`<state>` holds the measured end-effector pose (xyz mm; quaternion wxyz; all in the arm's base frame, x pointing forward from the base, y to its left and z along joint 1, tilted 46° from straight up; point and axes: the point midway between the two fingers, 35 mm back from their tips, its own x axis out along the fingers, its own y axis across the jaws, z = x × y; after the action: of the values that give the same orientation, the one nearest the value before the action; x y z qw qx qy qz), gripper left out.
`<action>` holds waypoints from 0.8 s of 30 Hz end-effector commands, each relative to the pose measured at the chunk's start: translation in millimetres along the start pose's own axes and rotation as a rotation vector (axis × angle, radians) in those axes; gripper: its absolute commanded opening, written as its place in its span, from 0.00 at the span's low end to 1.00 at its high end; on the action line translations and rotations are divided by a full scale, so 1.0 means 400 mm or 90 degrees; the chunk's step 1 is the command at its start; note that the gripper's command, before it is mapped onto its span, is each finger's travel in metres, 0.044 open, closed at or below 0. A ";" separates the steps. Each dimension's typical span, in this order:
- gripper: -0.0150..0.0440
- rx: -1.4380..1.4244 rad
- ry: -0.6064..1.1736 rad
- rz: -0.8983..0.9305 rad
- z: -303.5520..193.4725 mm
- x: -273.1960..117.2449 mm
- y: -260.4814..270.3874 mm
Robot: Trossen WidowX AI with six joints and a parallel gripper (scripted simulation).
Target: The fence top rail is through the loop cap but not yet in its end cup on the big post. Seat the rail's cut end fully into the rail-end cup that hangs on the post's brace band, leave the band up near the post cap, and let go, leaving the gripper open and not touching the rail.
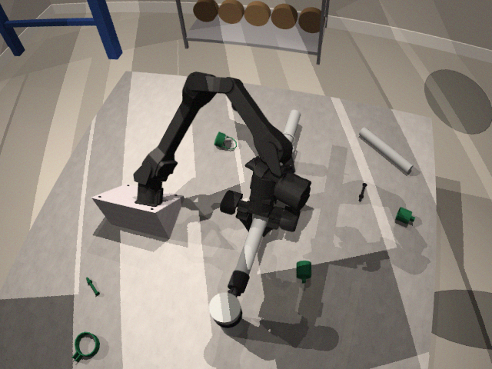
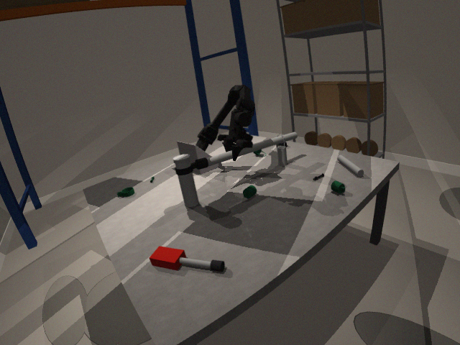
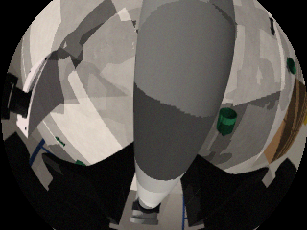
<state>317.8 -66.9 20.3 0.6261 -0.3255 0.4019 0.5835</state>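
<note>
The white rail point(image 1: 249, 252) point(image 2: 221, 158) point(image 3: 182, 72) slopes gently between the two posts. Its near end goes into the black rail-end cup point(image 1: 238, 281) point(image 2: 200, 163); how deep is hidden inside the cup. The cup hangs on the black brace band point(image 2: 182, 171), high on the big post point(image 1: 224, 307) point(image 2: 189, 191), just under its pale cap. The far part of the rail passes through the thin loop point(image 2: 282, 139) above the small post point(image 2: 282, 157). My gripper point(image 1: 260, 227) point(image 2: 236, 151) point(image 3: 159, 146) is shut on the rail at mid-span, one finger on each side.
A loose white tube point(image 1: 385, 150) point(image 2: 349, 165) lies at the right. Green caps point(image 1: 304, 270) point(image 1: 404, 215) point(image 1: 220, 139), a green ring clamp point(image 1: 97, 347) and a dark bolt point(image 1: 362, 192) lie on the table. A red block point(image 2: 167, 257) with a grey tube lies in front of the big post.
</note>
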 end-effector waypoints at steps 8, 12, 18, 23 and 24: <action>0.25 0.001 0.009 -0.003 -0.018 -0.007 -0.001; 0.25 0.001 0.009 -0.003 -0.019 -0.008 -0.001; 0.25 0.001 0.009 -0.003 -0.021 -0.009 -0.001; 0.25 0.001 0.009 -0.003 -0.022 -0.010 -0.001; 0.25 0.001 0.009 -0.003 -0.022 -0.010 -0.001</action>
<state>317.5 -69.7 19.6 0.6261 -0.3258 0.4013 0.5838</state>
